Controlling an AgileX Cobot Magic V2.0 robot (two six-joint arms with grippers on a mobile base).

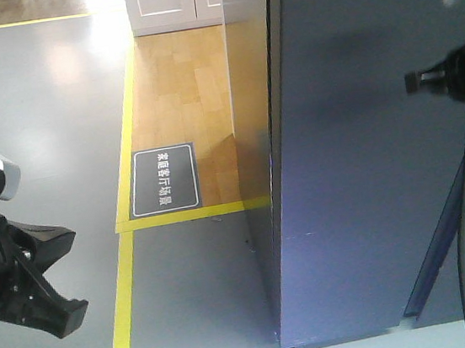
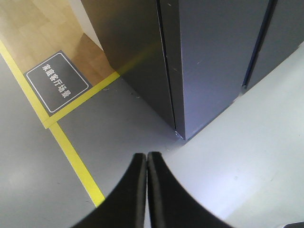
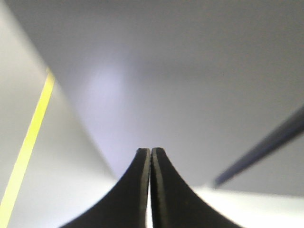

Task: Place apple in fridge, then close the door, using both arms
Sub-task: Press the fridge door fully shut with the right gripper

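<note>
The left gripper (image 2: 147, 159) hangs low over smooth grey floor (image 1: 39, 121), its black curved fingers pressed together on nothing. Yellow tape (image 1: 129, 263) edges a wood-plank patch carrying a dark sign (image 1: 164, 180), leaving open floor left of the fridge (image 1: 367, 166). The fridge stands tall, matte grey-blue, its door (image 2: 213, 52) flush against the body. The right gripper (image 3: 151, 153), pressed together too, sits near the door face. No apple shows.
</note>
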